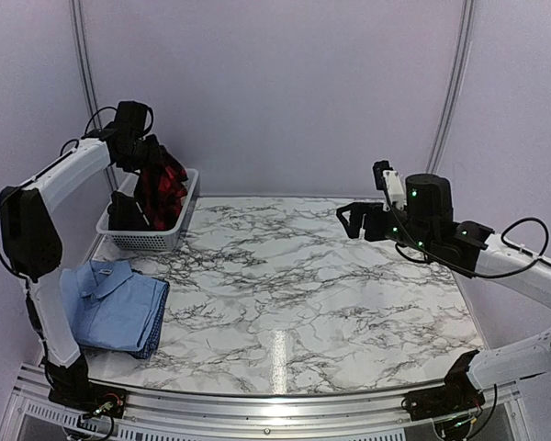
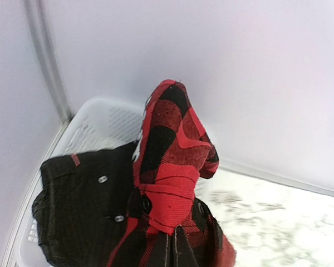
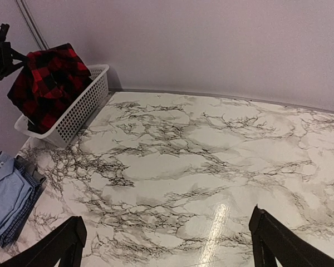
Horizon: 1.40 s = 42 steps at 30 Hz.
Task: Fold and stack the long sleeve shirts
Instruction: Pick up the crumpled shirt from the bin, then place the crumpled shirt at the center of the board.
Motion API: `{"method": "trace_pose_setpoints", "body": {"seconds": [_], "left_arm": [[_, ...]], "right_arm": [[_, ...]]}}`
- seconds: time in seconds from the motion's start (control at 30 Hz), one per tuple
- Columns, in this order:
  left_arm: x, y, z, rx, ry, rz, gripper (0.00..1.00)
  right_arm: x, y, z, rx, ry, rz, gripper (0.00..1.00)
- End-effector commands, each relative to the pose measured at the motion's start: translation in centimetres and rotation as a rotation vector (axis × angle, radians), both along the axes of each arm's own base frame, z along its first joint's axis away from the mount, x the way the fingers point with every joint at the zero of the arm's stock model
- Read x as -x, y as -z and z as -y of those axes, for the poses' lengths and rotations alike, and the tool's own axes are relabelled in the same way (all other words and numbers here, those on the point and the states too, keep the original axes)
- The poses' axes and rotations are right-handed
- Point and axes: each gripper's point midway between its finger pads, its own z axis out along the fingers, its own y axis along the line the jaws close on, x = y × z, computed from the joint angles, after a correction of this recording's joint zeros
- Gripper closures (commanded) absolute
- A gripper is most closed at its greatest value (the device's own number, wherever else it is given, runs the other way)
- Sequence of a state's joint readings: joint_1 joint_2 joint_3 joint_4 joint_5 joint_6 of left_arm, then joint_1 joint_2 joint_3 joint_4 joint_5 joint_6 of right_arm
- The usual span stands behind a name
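Marble table (image 1: 285, 276) seen from above, pale walls all round; at far left, basket (image 1: 156, 241) with flannel (image 1: 165, 188) hanging half out of it from left gripper (image 1: 145, 152), pinched tight on a bunch of the cloth; a separate black garment slumped inside the basket. Near left, blue shirt (image 1: 110, 303) lying folded flat on the table; right gripper (image 1: 354, 220) hovering over the right side, holding nothing.

From the left wrist: red-and-black cloth bunched right up against the lens, own fingertips showing at the bottom, gripping it; separate black garment with buttons lying in the basket. Probably only a thin pinch on one fold; could slip under the garment's weight once clear of the rim; could equally snag on the mesh and drag or tip the light basket.

From the right wrist: fingers (image 3: 61, 245) spread wide over bare marble; flannel and basket well apart at upper left. Risk too of swinging cloth brushing the folded blue shirt and rumpling it, if carried low across that corner.
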<state>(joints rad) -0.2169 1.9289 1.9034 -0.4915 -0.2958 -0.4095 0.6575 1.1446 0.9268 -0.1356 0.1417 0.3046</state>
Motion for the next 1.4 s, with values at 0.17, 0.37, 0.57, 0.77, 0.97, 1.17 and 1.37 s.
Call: {"method": "trace_pose_setpoints", "body": {"seconds": [0.17,0.37,0.57,0.77,0.97,1.17,1.37], "left_arm": [[6.3,-15.9,13.0,0.008,0.401,0.394,1.0],[15.6,-21.9,24.1,0.096,0.744,0.566,1.0],[23.1,-23.4,31.1,0.221,0.934,0.609,1.0],[22.5,-20.0,31.2,0.326,0.867,0.527,1.0],[14.4,-8.5,31.6,0.473,0.884,0.136,0.87],[10.2,3.9,31.9,0.449,0.848,-0.156,0.29],[10.6,3.3,28.1,0.346,0.732,-0.124,0.17]], "right_arm": [[-0.5,-2.1,-0.8,-0.023,-0.01,0.041,0.01],[-0.9,-2.5,-0.3,-0.021,0.025,0.062,0.01],[-1.2,-3.2,1.6,-0.019,0.125,0.087,0.01],[-0.9,-3.5,2.7,-0.008,0.161,0.109,0.01],[-1.5,-1.5,2.0,0.021,0.147,0.06,0.01],[-1.9,1.5,0.3,0.063,0.082,-0.021,0.01],[-0.7,6.7,-1.3,0.122,-0.024,-0.149,0.05]]}}
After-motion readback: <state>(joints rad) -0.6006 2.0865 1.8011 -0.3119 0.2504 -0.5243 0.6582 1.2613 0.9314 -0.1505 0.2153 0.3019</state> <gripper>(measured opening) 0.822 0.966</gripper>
